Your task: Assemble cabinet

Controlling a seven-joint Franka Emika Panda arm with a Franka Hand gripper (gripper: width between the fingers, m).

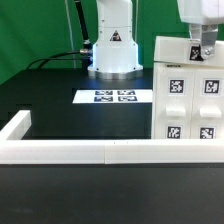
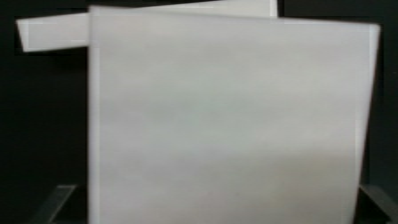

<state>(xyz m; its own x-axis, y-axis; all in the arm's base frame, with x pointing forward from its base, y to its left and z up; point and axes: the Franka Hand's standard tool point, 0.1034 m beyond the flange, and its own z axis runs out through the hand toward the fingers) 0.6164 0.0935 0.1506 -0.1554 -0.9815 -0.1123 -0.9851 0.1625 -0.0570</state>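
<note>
The cabinet (image 1: 190,100) stands upright at the exterior view's right as one large white block with several square tags on its front. My gripper (image 1: 203,47) comes down from above onto its top right part, next to a tag there. In the wrist view a broad white face of the cabinet (image 2: 231,110) fills the whole space between my fingers (image 2: 64,205), and my gripper (image 2: 222,208) looks shut on it. A second white edge (image 2: 54,32) shows tilted behind it. My fingertips are mostly hidden by the white part.
The marker board (image 1: 113,96) lies flat on the black table in the middle. The long low white border wall (image 1: 70,151) runs along the front and up the exterior view's left. The arm's white base (image 1: 112,45) stands at the back.
</note>
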